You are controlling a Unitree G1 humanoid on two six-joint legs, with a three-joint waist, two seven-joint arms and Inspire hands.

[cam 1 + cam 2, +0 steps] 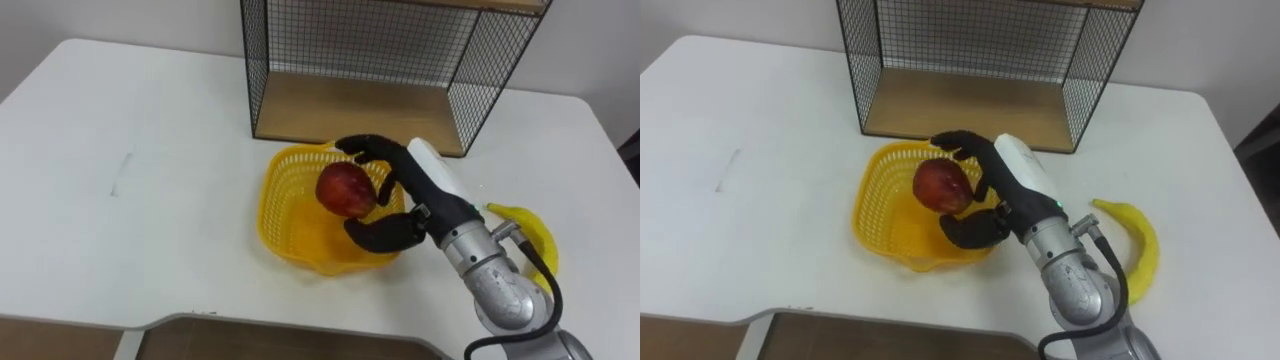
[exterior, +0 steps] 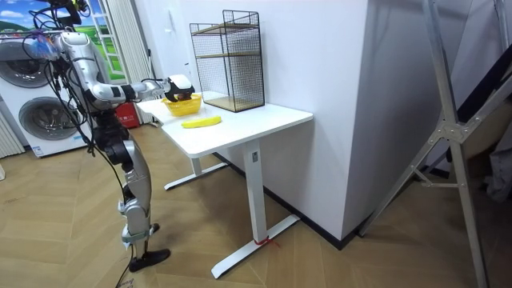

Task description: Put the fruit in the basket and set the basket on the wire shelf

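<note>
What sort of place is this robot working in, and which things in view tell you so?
Probably a home-style laundry or utility room, perhaps a test set-up: washing machines stand behind the robot, the floor is wood plank, and a white table carries a wire shelf and a yellow basket.

a white desk point(image 2: 264, 120) stands on wood flooring point(image 2: 320, 264) beside a white wall point(image 2: 400, 96), washing machines point(image 2: 36, 120) behind.

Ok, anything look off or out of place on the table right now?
Nothing spilled or damaged. The right hand holds the apple over the yellow basket, whose rim looks slightly out of round. The banana lies on the table beside it.
</note>
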